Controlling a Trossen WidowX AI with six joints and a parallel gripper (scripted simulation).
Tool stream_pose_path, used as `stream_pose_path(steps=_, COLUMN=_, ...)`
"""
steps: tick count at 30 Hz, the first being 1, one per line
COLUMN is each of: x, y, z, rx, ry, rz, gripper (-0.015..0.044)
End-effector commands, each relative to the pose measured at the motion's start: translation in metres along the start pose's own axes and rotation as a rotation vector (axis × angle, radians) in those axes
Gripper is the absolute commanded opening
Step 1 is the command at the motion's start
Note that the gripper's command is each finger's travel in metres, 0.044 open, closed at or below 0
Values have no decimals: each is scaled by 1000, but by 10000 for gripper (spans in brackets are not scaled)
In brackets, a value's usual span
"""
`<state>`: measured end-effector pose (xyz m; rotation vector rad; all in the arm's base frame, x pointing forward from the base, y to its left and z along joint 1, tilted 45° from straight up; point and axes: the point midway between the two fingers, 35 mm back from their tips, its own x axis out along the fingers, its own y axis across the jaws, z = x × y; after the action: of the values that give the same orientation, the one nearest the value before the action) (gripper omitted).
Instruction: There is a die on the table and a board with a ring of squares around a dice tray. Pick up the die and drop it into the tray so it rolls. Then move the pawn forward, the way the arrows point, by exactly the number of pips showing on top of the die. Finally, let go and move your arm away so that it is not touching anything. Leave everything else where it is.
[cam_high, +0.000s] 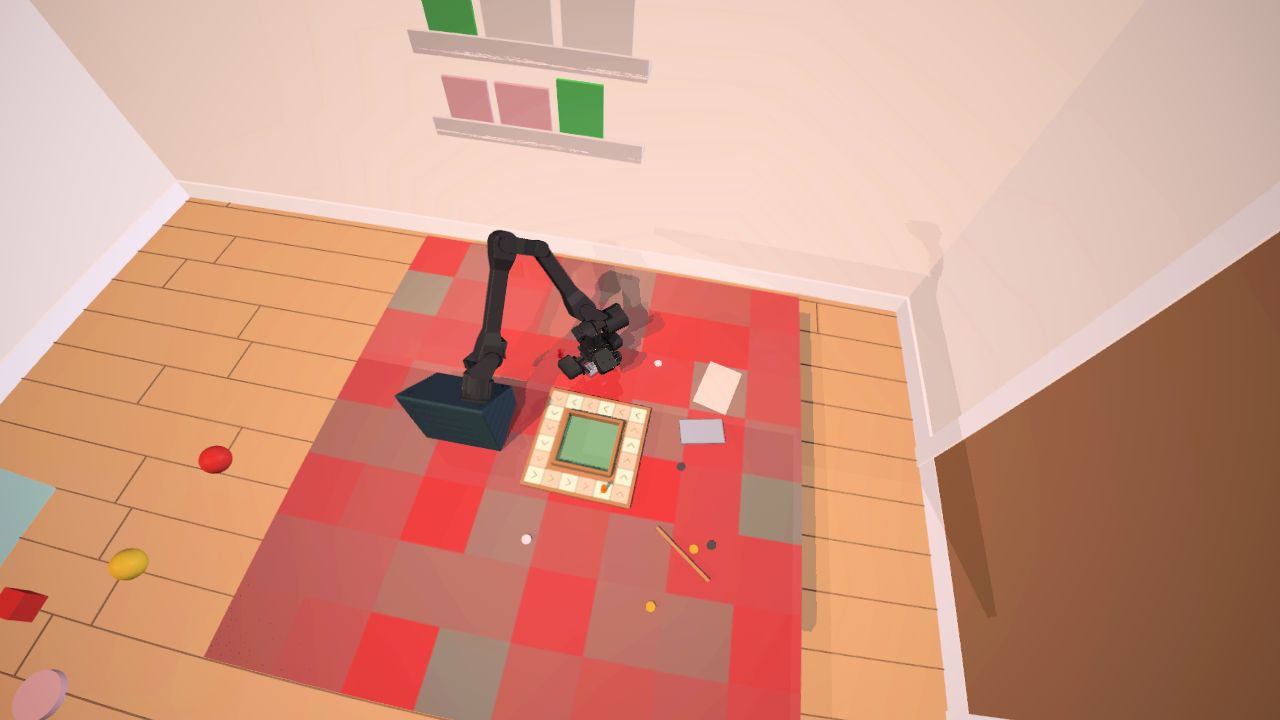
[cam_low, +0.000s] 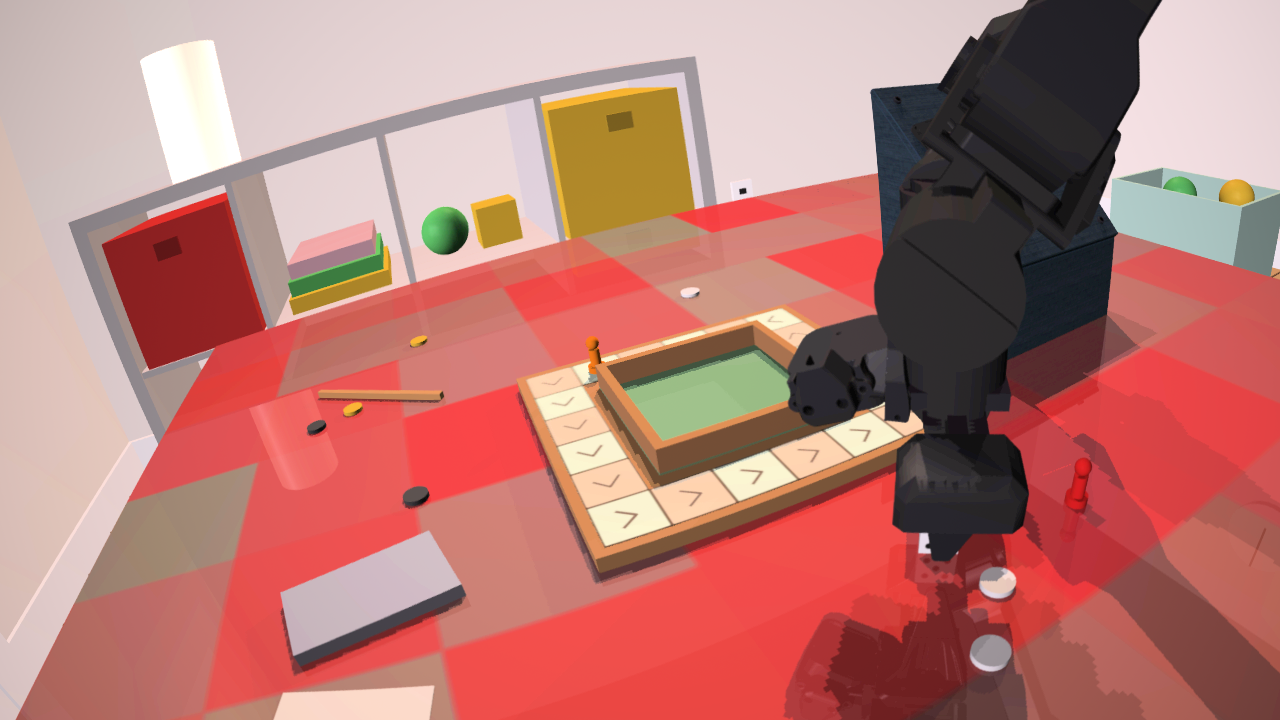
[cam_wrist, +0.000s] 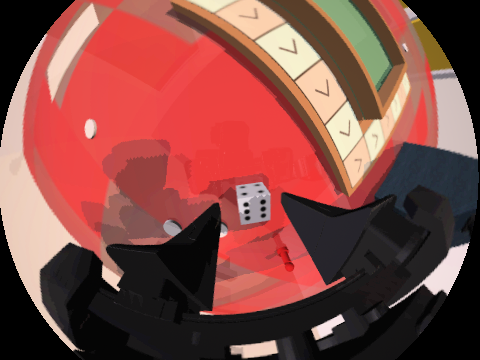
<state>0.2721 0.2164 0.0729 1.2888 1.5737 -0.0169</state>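
Showing arrows, the board (cam_high: 529, 480) (cam_low: 592, 554) (cam_wrist: 334, 167) lies beside the end effector (cam_high: 589, 368) (cam_low: 872, 465) (cam_wrist: 250, 200).

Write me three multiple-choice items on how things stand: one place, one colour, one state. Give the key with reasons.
1. Where is the orange pawn?
A) On the grey slab
B) On a square of the board
C) Beside the stick

2. What colour is the floor of the tray?
A) Green
B) Blue
C) Yellow

3. What is the state of the hand?
A) Shut on the die
B) Shut on nothing
C) Open, die ungripped

Key:
1: B, the top view shows the pawn on a pale square in the ring.
2: A, all three views show green inside the brown walls.
3: C, the wrist view shows the fingers apart, with gaps on both sides of the die.
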Motion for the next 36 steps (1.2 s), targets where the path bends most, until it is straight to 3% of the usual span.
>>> stream_pose_path(steps=1, x=3, y=-1, z=0, rx=3, ry=-2, rz=-3, gripper=249)
stream_pose_path(steps=6, x=3, y=-1, z=0, rx=3, ry=-2, rz=-3, gripper=118)
stream_pose_path(steps=12, x=3, y=-1, z=0, rx=3, ry=-2, rz=-3, gripper=78)
stream_pose_path(steps=15, x=-1, y=0, z=1, rx=3, ry=-3, rz=-4, gripper=0)
stream_pose_path(steps=32, x=-109, y=5, z=-6, rx=1, ry=-7, rz=-8, gripper=0)
stream_pose_path(steps=36, x=-119, y=4, z=-9, rx=2, ry=-6, rz=-6, gripper=0)
